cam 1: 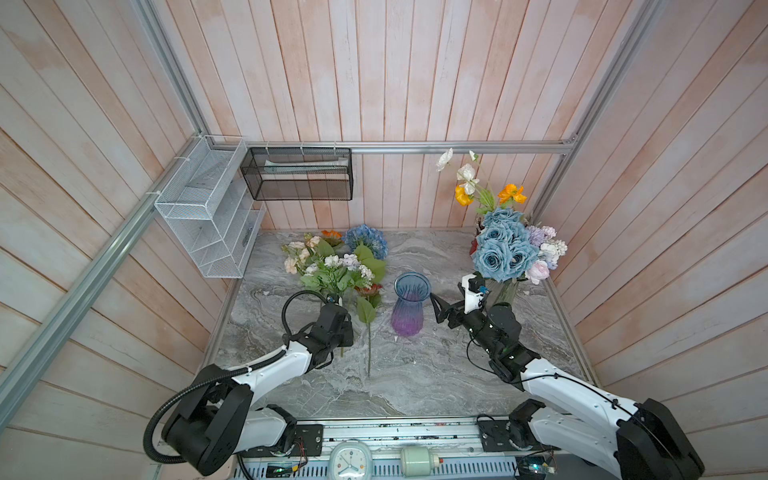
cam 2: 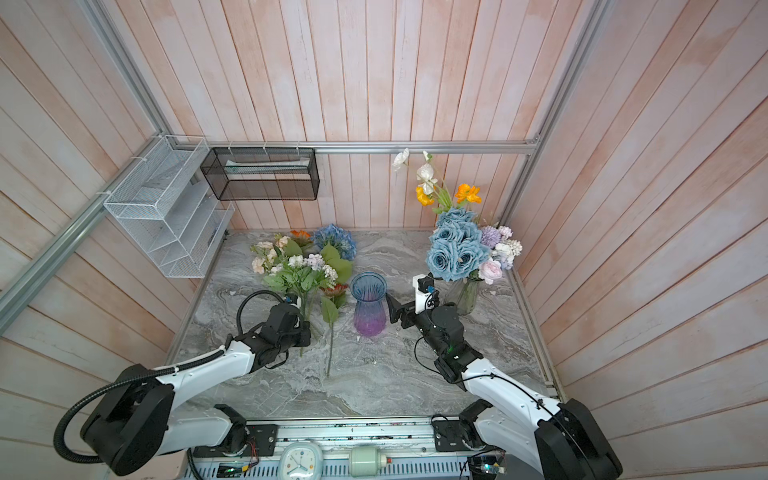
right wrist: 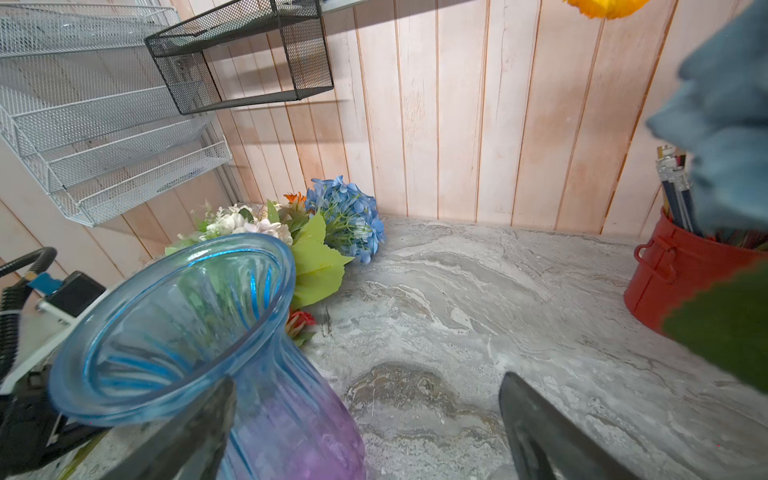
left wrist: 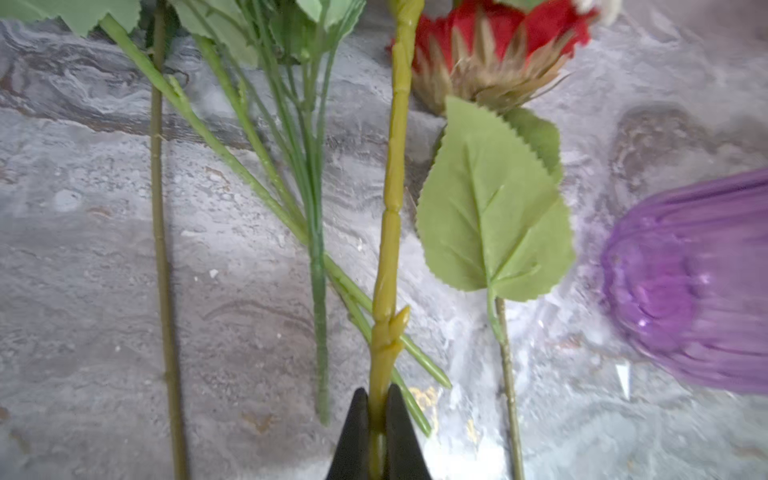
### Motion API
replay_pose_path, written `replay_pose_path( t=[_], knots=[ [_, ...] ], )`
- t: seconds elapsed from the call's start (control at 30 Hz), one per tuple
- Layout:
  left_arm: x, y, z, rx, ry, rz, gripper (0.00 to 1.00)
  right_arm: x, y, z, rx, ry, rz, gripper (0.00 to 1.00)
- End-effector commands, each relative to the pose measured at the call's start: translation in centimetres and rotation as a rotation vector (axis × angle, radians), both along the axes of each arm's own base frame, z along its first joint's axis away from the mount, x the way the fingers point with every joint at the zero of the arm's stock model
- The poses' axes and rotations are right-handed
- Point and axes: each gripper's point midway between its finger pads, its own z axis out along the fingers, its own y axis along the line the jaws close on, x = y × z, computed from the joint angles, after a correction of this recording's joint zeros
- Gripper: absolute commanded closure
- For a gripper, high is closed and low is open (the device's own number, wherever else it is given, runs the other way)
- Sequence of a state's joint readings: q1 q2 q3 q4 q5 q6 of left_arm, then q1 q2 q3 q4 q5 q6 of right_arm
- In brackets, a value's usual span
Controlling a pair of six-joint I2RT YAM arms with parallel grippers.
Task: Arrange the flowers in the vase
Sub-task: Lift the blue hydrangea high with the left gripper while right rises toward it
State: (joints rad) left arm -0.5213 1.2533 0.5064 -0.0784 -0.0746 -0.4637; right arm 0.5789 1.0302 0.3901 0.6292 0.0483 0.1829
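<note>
Beside the vase (cam 1: 409, 305), on the left arm's side, the loose flowers (cam 1: 332, 262) are heaped on the bench (cam 1: 415, 374), with blooms toward the back wall (cam 1: 374, 104) and stems pointing back at the robot. One thick yellow-green stem (left wrist: 390, 228) is clamped near its cut end between the fingers of the left gripper (left wrist: 378, 399), as is shown in the left wrist view. Which bloom it carries cannot be told from there. Its long axis is seen to run low along the bench, roughly parallel to the vase's flank and not toward it. Between the held stem and the vase a red flower (cam 1: 370, 289) is laid, its thin stem parallel to the held one.

The vase is stood upright and empty, its mouth opening upward. On the side of the vase away from the flowers, the fingers of the right gripper (cam 1: 438, 309) are spread wide apart, and nothing is held there. One finger is seen against the glass in the right wrist view, but contact cannot be confirmed.

The coming move is judged to turn on one relation. A stem lying flat must be raised, swung upright with its cut end down, and carried sideways over the red flower to the mouth. The left arm is nearer the flowers, while the right is placed to steady the vase.
</note>
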Motion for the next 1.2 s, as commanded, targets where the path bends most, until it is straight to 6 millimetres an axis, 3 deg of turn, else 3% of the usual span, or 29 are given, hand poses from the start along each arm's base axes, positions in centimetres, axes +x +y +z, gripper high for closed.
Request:
replay_pose_path(
  t=[0.0,0.1,0.33,0.6,0.77,0.93,1.17],
  knots=[
    [0.4,-3.3,4.8,-0.243,-0.120,-0.135,1.00,0.6,0.2,2.8,0.027,-0.065,-0.005,0.02],
    [0.7,-3.5,7.6,-0.364,-0.184,-0.142,1.00,0.6,0.3,3.7,0.037,-0.082,-0.003,0.02],
    [1.9,-3.0,11.0,-0.453,-0.284,-0.095,1.00,0.4,0.4,6.0,0.040,-0.127,0.009,0.02],
    [3.3,-4.5,17.2,-0.550,-0.474,-0.171,1.00,0.4,1.2,11.4,0.035,-0.232,0.047,0.02],
    [2.9,-5.8,21.3,-0.608,-0.607,-0.283,1.00,0.1,4.0,14.9,0.108,-0.250,0.190,0.02],
    [2.5,-6.8,24.6,-0.638,-0.729,-0.371,1.00,1.1,6.8,17.0,0.158,-0.232,0.302,0.04],
    [1.4,-8.3,27.0,-0.645,-0.844,-0.456,1.00,1.8,11.3,18.8,0.209,-0.211,0.517,0.05]
  ],
)
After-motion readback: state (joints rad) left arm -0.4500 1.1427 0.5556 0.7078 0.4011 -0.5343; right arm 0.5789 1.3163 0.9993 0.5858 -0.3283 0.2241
